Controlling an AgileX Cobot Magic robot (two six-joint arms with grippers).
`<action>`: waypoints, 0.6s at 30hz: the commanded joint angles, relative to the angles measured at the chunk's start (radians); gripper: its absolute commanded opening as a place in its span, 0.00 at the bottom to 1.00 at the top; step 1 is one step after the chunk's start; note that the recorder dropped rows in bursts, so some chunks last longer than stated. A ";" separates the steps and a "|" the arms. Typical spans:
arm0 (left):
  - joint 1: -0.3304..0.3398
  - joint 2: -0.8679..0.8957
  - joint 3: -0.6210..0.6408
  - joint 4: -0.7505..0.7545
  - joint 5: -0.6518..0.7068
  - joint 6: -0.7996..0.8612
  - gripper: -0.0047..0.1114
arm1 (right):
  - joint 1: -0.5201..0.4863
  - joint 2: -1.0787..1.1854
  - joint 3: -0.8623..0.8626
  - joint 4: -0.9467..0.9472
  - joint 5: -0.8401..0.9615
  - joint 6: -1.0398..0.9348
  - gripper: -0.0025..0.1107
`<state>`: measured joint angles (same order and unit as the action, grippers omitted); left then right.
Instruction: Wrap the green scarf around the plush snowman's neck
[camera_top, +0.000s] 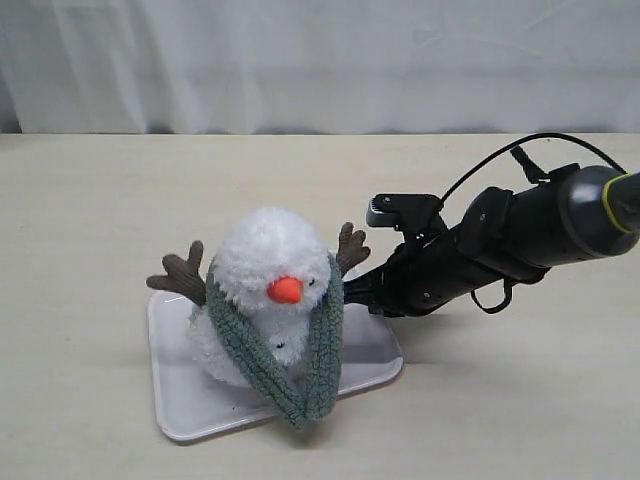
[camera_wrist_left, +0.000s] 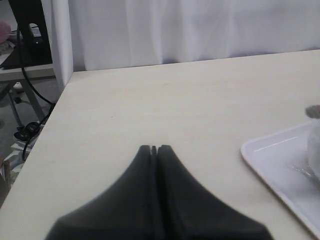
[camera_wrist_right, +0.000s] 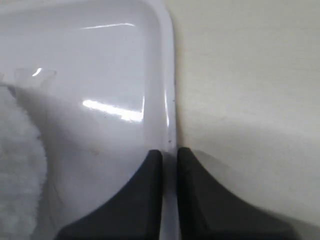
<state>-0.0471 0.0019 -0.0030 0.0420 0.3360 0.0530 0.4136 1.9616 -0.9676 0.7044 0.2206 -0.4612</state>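
Observation:
The white plush snowman (camera_top: 270, 260) stands on a white tray (camera_top: 185, 410). The green scarf (camera_top: 250, 350) hangs round its neck, both ends running down its front and meeting at the tray's front edge. White fur shows between the scarf's two sides. My right gripper (camera_top: 358, 290) sits low at the tray's right rim, just behind the snowman's twig arm. In the right wrist view its fingers (camera_wrist_right: 169, 152) straddle the tray rim (camera_wrist_right: 167, 100) with only a narrow gap, white fur (camera_wrist_right: 20, 150) beside them. My left gripper (camera_wrist_left: 154, 148) is shut and empty over bare table, away from the tray (camera_wrist_left: 280, 160).
A white curtain (camera_top: 320, 60) hangs behind the beige table (camera_top: 100, 200). The left wrist view shows the table's side edge (camera_wrist_left: 47, 120) with cables and a stand beyond it. The right arm (camera_top: 520, 235) stretches in from the right.

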 joint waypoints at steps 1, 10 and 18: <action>-0.007 -0.002 0.003 -0.002 -0.012 -0.002 0.04 | -0.062 -0.017 0.002 -0.017 -0.016 0.000 0.06; -0.007 -0.002 0.003 -0.002 -0.012 -0.002 0.04 | -0.217 -0.022 0.002 0.047 -0.078 0.045 0.06; -0.007 -0.002 0.003 -0.002 -0.012 -0.002 0.04 | -0.217 -0.022 0.002 0.080 -0.140 0.080 0.06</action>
<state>-0.0471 0.0019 -0.0030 0.0420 0.3360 0.0530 0.2001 1.9536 -0.9676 0.7770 0.0952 -0.3809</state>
